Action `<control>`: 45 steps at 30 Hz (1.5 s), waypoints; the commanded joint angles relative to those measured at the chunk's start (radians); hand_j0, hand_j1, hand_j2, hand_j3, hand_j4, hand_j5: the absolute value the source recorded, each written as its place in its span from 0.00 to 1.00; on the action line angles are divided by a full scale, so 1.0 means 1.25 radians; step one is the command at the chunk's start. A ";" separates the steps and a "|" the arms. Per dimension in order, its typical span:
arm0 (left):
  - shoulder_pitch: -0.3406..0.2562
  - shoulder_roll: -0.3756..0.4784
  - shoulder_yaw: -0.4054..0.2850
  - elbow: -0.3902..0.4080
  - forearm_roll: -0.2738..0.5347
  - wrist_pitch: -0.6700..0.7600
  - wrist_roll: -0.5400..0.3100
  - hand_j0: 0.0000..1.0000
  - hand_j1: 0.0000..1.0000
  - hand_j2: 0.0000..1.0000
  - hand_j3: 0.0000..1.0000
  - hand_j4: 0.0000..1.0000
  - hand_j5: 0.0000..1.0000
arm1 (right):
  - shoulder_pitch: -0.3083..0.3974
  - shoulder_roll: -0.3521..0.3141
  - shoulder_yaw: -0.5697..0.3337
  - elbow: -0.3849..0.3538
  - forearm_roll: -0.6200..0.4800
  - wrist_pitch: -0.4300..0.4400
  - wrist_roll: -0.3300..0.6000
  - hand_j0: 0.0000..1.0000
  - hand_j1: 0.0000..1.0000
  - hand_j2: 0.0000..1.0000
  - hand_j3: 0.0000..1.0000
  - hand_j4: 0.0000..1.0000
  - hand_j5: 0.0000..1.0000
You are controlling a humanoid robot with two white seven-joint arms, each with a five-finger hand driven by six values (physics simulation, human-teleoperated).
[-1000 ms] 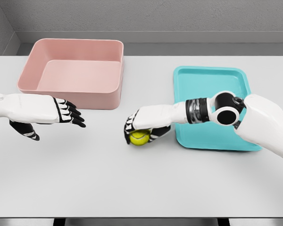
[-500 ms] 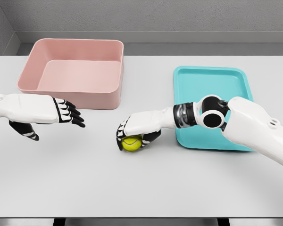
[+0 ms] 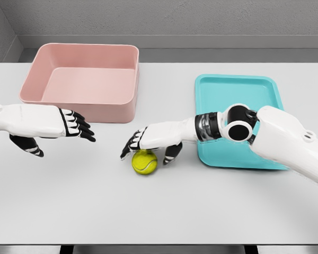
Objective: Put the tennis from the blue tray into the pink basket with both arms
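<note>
Now released, tennis ball beneath opened right robot hand

You're seeing the right hand hovering spread over the tennis ball lying on the table; left hand is waiting open beside the pink basket.

The white table carries a pink basket, blue tray and tennis ball.

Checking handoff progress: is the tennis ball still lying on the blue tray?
No, the tennis ball sits on the white table left of the blue tray, just under the right hand, whose fingers are spread.
</note>
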 commanded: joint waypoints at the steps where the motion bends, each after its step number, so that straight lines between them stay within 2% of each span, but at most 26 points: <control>1: 0.000 0.001 0.002 0.000 0.005 0.002 0.000 1.00 1.00 1.00 1.00 1.00 1.00 | -0.007 -0.039 -0.004 -0.007 -0.004 -0.006 -0.001 1.00 1.00 1.00 1.00 1.00 1.00; 4: 0.000 0.000 0.006 0.000 0.006 0.002 0.000 1.00 1.00 1.00 1.00 1.00 1.00 | -0.063 -0.133 -0.007 -0.023 -0.005 -0.049 -0.001 1.00 1.00 1.00 1.00 1.00 1.00; 6: 0.000 -0.007 0.008 0.000 0.007 0.002 0.000 1.00 1.00 1.00 1.00 1.00 1.00 | -0.072 -0.202 -0.020 -0.021 -0.004 -0.084 0.000 1.00 1.00 1.00 1.00 1.00 1.00; 9: -0.005 -0.073 0.008 0.000 0.006 0.002 0.000 1.00 1.00 1.00 1.00 1.00 1.00 | -0.066 -0.277 -0.073 -0.016 -0.004 -0.096 -0.006 1.00 1.00 1.00 1.00 1.00 1.00; 11: -0.007 -0.156 0.006 0.000 0.005 0.002 0.000 1.00 1.00 1.00 1.00 1.00 1.00 | -0.049 -0.339 -0.126 -0.011 -0.005 -0.096 -0.074 1.00 1.00 1.00 1.00 1.00 1.00; 15: -0.023 -0.220 0.003 0.000 -0.004 0.002 0.000 1.00 1.00 1.00 1.00 1.00 1.00 | -0.018 -0.336 -0.188 0.076 -0.005 -0.096 -0.074 1.00 1.00 1.00 1.00 1.00 1.00; 17: -0.023 -0.220 -0.001 0.000 -0.052 0.002 0.000 1.00 1.00 1.00 1.00 1.00 1.00 | -0.006 -0.337 -0.193 0.104 -0.005 -0.096 -0.074 1.00 1.00 1.00 1.00 1.00 1.00; 18: -0.023 -0.220 -0.002 0.000 -0.080 0.002 0.000 1.00 1.00 1.00 1.00 1.00 1.00 | -0.005 -0.336 -0.209 0.103 -0.005 -0.096 -0.076 1.00 1.00 1.00 1.00 1.00 1.00; 21: -0.022 -0.262 0.001 0.000 -0.078 0.002 0.000 1.00 1.00 1.00 1.00 1.00 1.00 | -0.005 -0.334 -0.214 0.101 -0.005 -0.096 -0.076 1.00 1.00 1.00 1.00 1.00 1.00; 25: -0.015 -0.286 -0.002 0.001 0.005 0.002 0.000 1.00 1.00 1.00 1.00 1.00 1.00 | 0.001 -0.334 -0.215 0.101 -0.005 -0.096 -0.076 1.00 1.00 1.00 1.00 1.00 1.00; 27: -0.013 -0.289 0.006 0.001 0.019 0.002 0.000 1.00 1.00 1.00 1.00 1.00 1.00 | 0.001 -0.333 -0.215 0.101 -0.005 -0.096 -0.076 1.00 1.00 1.00 1.00 1.00 1.00; 28: -0.015 -0.293 0.007 0.002 0.011 0.002 0.000 1.00 1.00 1.00 1.00 1.00 1.00 | 0.002 -0.333 -0.215 0.101 -0.005 -0.096 -0.076 1.00 1.00 1.00 1.00 1.00 1.00; 30: -0.012 -0.321 -0.004 0.007 0.001 0.086 0.000 1.00 1.00 1.00 1.00 1.00 1.00 | 0.002 -0.333 -0.215 0.101 -0.005 -0.096 -0.076 1.00 1.00 1.00 1.00 1.00 1.00; 32: -0.010 -0.343 -0.009 0.011 -0.036 0.120 0.000 1.00 1.00 1.00 1.00 1.00 1.00 | 0.002 -0.333 -0.215 0.101 -0.005 -0.096 -0.076 1.00 1.00 1.00 1.00 1.00 1.00; 35: 0.000 -0.345 -0.032 0.028 -0.057 0.206 0.000 1.00 1.00 1.00 1.00 1.00 1.00 | 0.001 -0.334 -0.214 0.101 -0.005 -0.096 -0.074 1.00 1.00 1.00 1.00 1.00 1.00; 39: 0.021 -0.347 -0.030 0.021 -0.075 0.206 0.000 1.00 1.00 1.00 1.00 1.00 1.00 | 0.000 -0.337 -0.215 0.099 -0.005 -0.096 -0.074 1.00 1.00 1.00 1.00 1.00 1.00; 45: 0.025 -0.396 -0.030 0.025 -0.078 0.206 0.000 1.00 1.00 1.00 1.00 1.00 1.00 | -0.001 -0.337 -0.215 0.099 -0.005 -0.096 -0.076 1.00 1.00 1.00 1.00 1.00 1.00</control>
